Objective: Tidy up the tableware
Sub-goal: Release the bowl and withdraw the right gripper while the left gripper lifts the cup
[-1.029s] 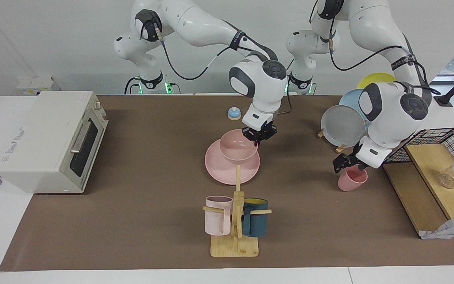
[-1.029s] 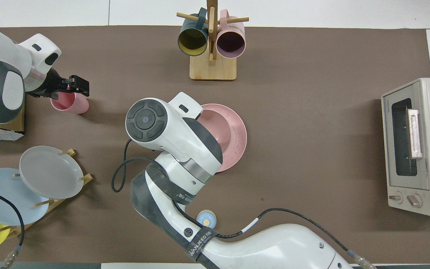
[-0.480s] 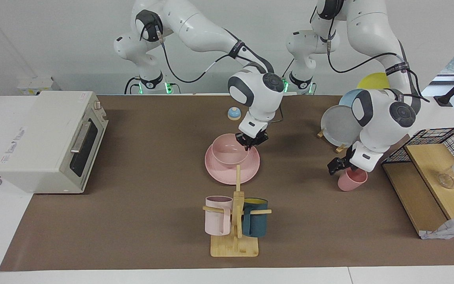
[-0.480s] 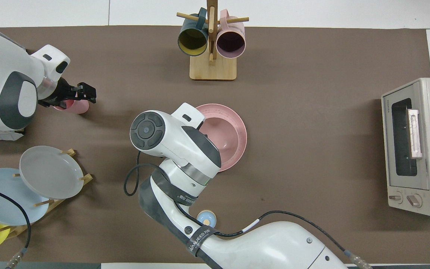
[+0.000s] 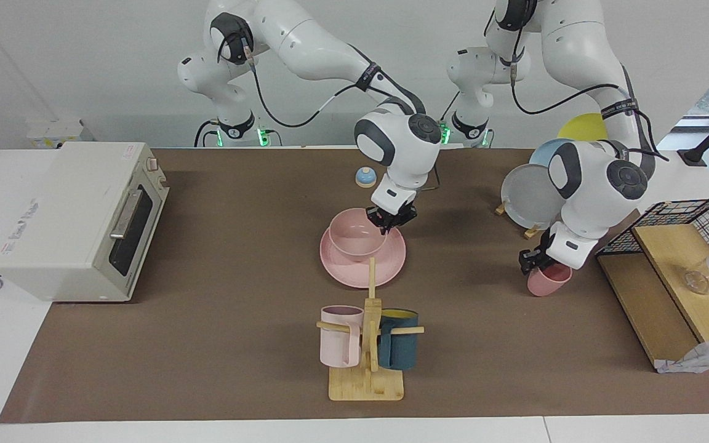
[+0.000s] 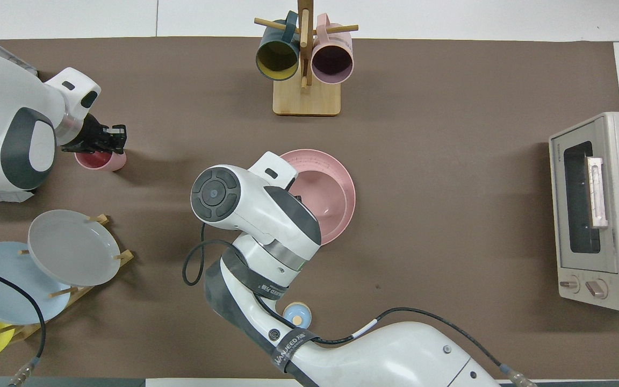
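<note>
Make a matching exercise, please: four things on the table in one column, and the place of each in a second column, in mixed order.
Things:
1. pink bowl
2. pink cup
3. grey plate
4. dark blue mug

Places:
A. on a peg of the wooden mug stand
B. on the pink plate
C. under the left gripper
D. in the wooden plate rack

Pairs: 1-B, 2-C, 3-D, 4-A

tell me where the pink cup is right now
The pink cup stands upright on the table toward the left arm's end, under the left gripper, between the plate rack and the wooden shelf.
</note>
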`<action>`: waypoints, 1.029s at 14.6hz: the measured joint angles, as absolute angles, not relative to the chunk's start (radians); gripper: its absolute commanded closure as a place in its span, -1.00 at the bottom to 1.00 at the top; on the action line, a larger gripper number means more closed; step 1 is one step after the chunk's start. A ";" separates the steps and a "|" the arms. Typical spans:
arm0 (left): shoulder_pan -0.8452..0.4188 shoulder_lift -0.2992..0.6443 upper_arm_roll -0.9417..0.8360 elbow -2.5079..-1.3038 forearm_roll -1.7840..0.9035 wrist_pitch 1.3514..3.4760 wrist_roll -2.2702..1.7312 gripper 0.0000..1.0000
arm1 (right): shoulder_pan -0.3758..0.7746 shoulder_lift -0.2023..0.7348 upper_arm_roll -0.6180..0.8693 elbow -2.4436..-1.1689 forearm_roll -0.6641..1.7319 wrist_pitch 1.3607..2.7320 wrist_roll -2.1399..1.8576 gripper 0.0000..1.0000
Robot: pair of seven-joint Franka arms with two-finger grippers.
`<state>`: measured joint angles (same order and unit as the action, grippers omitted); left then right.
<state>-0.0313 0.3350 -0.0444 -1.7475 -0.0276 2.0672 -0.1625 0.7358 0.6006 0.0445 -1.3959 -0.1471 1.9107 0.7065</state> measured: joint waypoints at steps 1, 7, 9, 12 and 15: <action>-0.030 0.332 -0.043 -1.747 -0.028 2.067 -0.161 1.00 | 0.736 0.601 0.045 -1.397 -0.135 1.920 0.707 -0.04; -0.031 0.332 -0.045 -1.709 -0.025 2.046 -0.148 1.00 | 0.713 0.579 0.041 -1.356 -0.116 1.919 0.707 -1.00; -0.033 0.331 -0.049 -1.638 -0.025 1.955 -0.148 1.00 | 0.655 0.517 0.040 -1.328 -0.116 1.843 0.689 -1.00; -0.056 0.326 -0.058 -1.494 -0.026 1.749 -0.154 1.00 | 0.509 0.374 0.040 -1.317 -0.114 1.672 0.516 -1.00; -0.130 0.328 -0.063 -1.356 -0.027 1.585 -0.266 1.00 | 0.338 0.255 0.038 -1.319 -0.074 1.562 0.336 -1.00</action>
<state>-0.1303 0.3281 -0.0628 -1.3560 -0.0269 1.5852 -0.2659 0.3375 0.2551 0.0383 -1.3190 -0.0739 1.5620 0.3364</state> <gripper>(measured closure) 0.947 0.000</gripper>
